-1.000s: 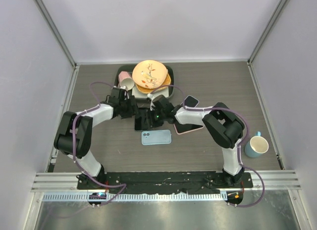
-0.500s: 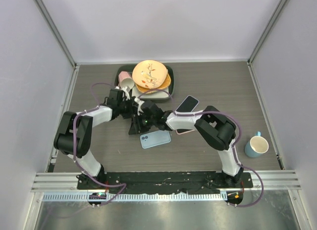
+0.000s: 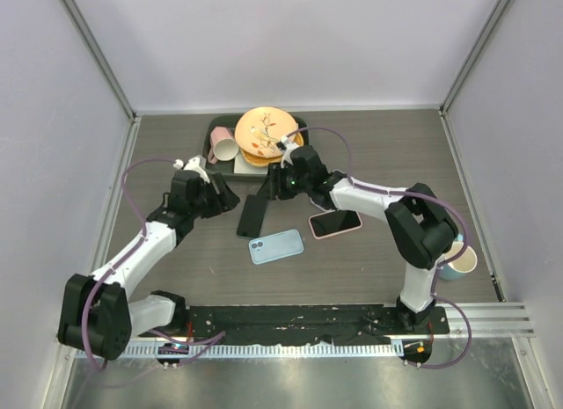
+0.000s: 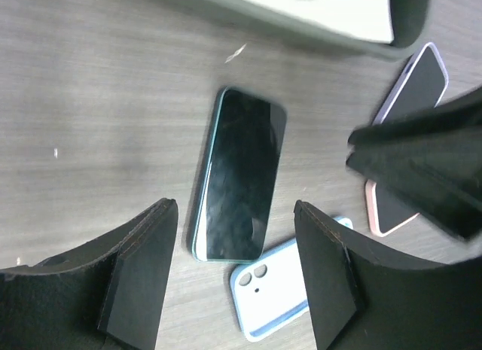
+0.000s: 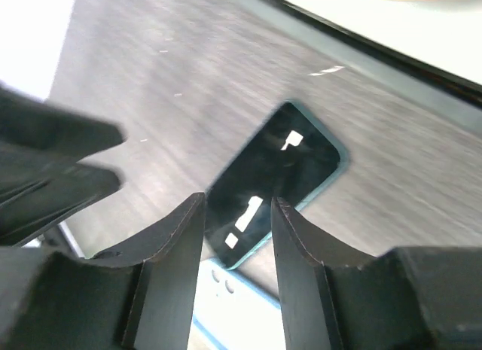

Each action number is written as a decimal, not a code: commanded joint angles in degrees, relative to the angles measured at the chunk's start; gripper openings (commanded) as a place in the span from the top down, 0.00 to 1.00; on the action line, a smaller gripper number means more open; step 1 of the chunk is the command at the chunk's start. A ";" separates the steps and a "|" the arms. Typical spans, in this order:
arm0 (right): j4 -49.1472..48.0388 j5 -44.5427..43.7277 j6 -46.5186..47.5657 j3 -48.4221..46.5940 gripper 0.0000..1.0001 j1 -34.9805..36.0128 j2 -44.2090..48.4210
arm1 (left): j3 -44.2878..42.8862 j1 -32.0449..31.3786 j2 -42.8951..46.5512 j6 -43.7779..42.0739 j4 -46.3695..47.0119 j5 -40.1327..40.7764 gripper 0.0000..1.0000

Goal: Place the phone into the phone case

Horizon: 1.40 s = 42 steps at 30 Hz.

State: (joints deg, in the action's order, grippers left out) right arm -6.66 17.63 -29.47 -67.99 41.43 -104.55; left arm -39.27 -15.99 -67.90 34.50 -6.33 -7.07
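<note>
Teal edge (image 4: 205,186) rims the black phone (image 3: 251,215), flat on desk (image 3: 369,268) mid-frame. Insertion not done yet. Left gripper (image 4: 233,207) jaws wide, empty. Right gripper (image 5: 237,203) jaws narrow, empty, over the phone.

The dark wood-grain bench (image 3: 387,145) carries a dark tray (image 3: 214,125) at its far middle. Nearer lies a phone (image 3: 252,215), screen up, with a light blue phone case (image 3: 277,245) just beside its near end. To their right lies a pink-edged phone (image 3: 335,223), with a purple-edged phone (image 4: 418,86) farther back. A blue mug (image 3: 464,261) stands at the right edge.
</note>
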 commanded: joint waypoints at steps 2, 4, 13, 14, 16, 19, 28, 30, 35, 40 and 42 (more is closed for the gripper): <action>2.87 -2.59 3.37 -3.37 0.54 -1.35 -6.71 | 6.29 0.17 4.69 7.94 -3.96 0.66 0.33; 3.40 -4.08 4.07 -5.40 0.53 -1.35 -8.64 | 8.58 0.17 6.10 10.57 -2.82 -2.14 0.33; 0.07 -10.24 2.41 -7.78 0.48 -1.62 -13.48 | 21.59 0.17 8.49 24.64 11.33 -6.03 0.34; -1.24 -10.59 2.14 -7.51 0.47 -1.70 -13.66 | 21.69 0.08 7.88 25.00 11.86 -5.85 0.34; -2.74 -9.99 1.62 -6.90 0.47 -1.62 -14.27 | 22.30 0.17 4.73 26.14 13.79 -6.64 0.34; -5.02 -6.31 0.74 -7.07 0.47 -1.53 -15.76 | 23.53 0.08 -0.54 28.77 20.02 -7.95 0.34; -14.42 2.58 -5.32 -1.89 0.52 -1.53 -17.09 | 23.27 0.08 -12.69 33.17 34.19 -9.90 0.37; -14.70 3.55 -5.68 0.21 0.54 -1.53 -15.95 | 22.92 0.08 -12.52 32.48 33.23 -8.67 0.37; -16.72 4.43 -6.47 6.36 0.57 -1.62 -10.34 | 20.90 0.43 -8.67 29.67 27.08 -4.37 0.35; -16.37 5.84 -6.82 9.10 0.58 -1.62 -5.84 | 17.47 0.70 -6.11 25.89 20.14 -1.28 0.33; -16.98 7.15 -8.05 9.98 0.58 -1.62 -4.53 | 15.90 0.69 -6.54 24.31 18.73 -0.75 0.32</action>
State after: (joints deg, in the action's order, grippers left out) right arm -23.81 13.54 -33.04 -59.42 37.12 -114.37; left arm -19.42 -15.62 -74.30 64.07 16.71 -14.46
